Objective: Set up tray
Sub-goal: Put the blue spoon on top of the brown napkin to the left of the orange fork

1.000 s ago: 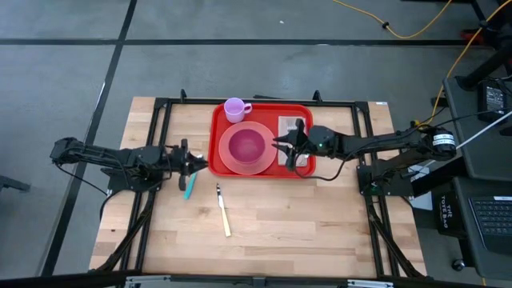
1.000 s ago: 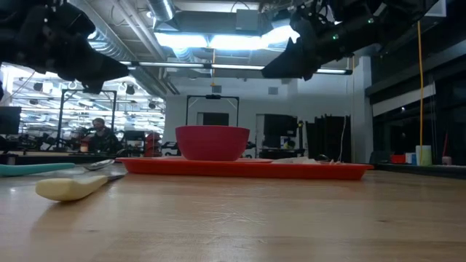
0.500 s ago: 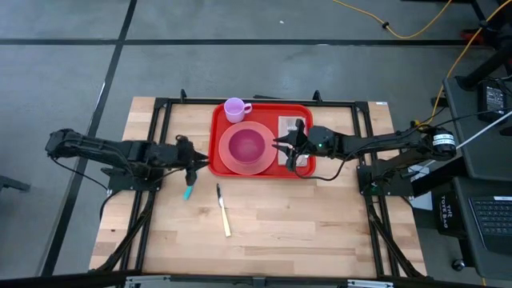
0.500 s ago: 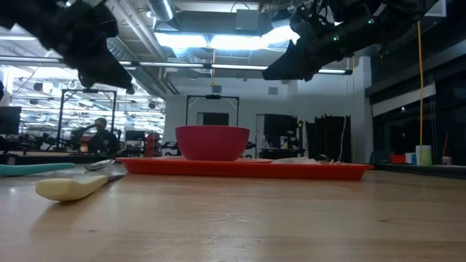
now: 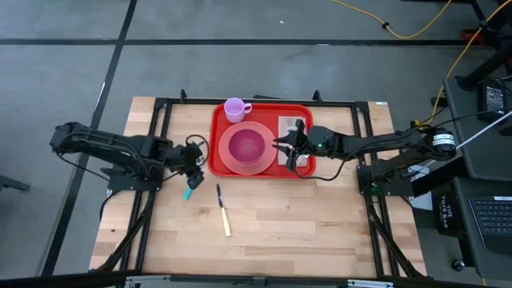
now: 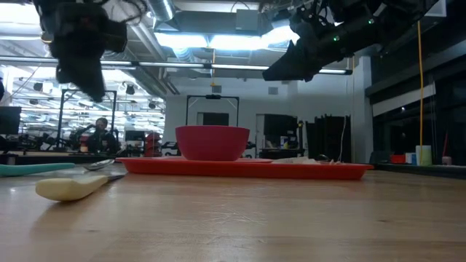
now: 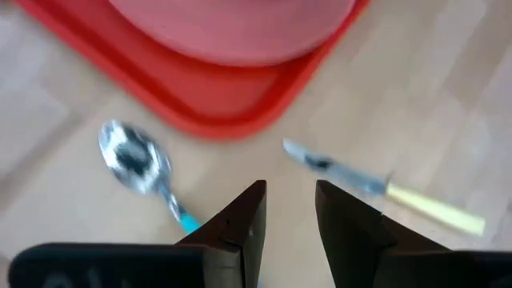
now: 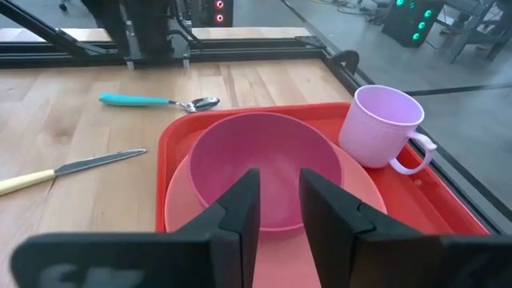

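left gripper [image 7: 288, 210] hovers over spoon [image 7: 144, 170] beside tray [image 5: 300, 136], fingers apart, empty.

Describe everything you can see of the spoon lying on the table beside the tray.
The spoon has a shiny metal bowl and neck and a teal handle that looks like plastic. It lies flat on the bare wooden table, just off the red tray's left edge, bowl end toward the tray, not touching it. A knife lies apart from it. The left end effector hangs above it; nothing holds the spoon.
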